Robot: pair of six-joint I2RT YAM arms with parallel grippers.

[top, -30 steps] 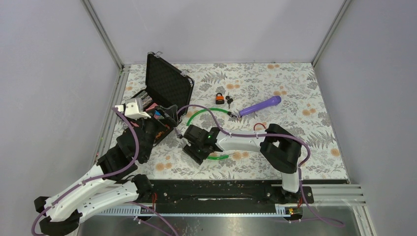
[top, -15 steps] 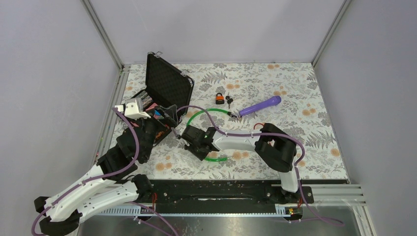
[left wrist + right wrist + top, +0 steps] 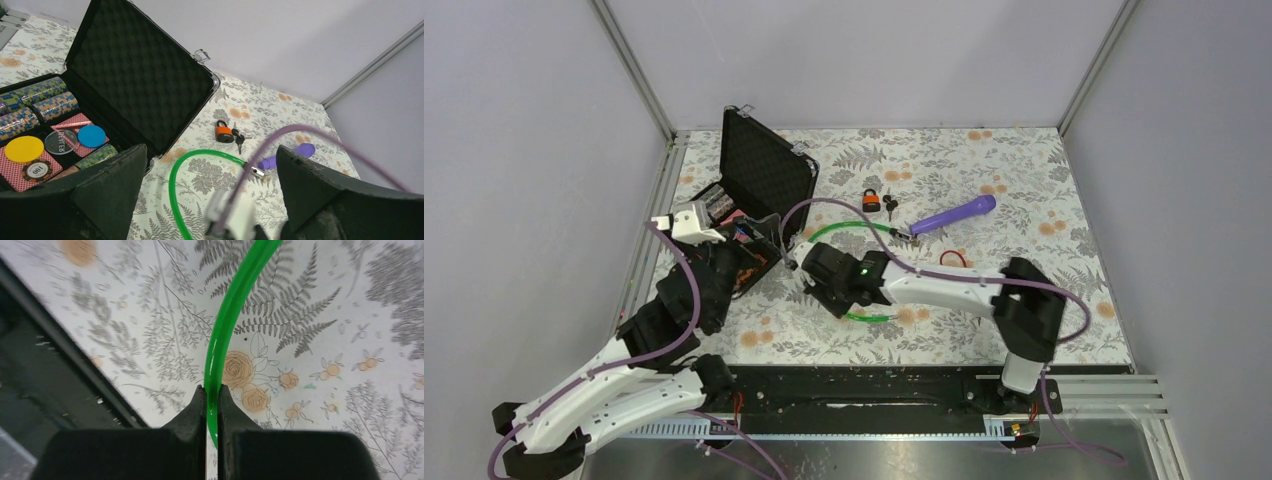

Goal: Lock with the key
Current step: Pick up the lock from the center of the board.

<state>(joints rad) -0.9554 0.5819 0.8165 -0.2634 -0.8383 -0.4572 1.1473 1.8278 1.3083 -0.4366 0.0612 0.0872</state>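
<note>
The lock is a green cable (image 3: 845, 228), lying in a loop on the flowered table. My right gripper (image 3: 212, 395) is shut on the green cable (image 3: 227, 325), low over the table at the loop's left side (image 3: 809, 270). A small bunch of keys (image 3: 890, 207) lies beside an orange padlock (image 3: 871, 201), beyond the loop. In the left wrist view the keys (image 3: 238, 137) and padlock (image 3: 224, 132) lie untouched. My left gripper (image 3: 212, 190) hangs open and empty by the case's front edge (image 3: 759, 245).
An open black case (image 3: 759, 175) with poker chips (image 3: 22, 150) and cards stands at the left, close to both grippers. The cable's metal end (image 3: 257, 172) lies next to a purple microphone (image 3: 295, 152). Grey walls enclose the table.
My right gripper has closed its jaws on the green cable, and its arm has risen a little. The left arm has shifted only slightly.
</note>
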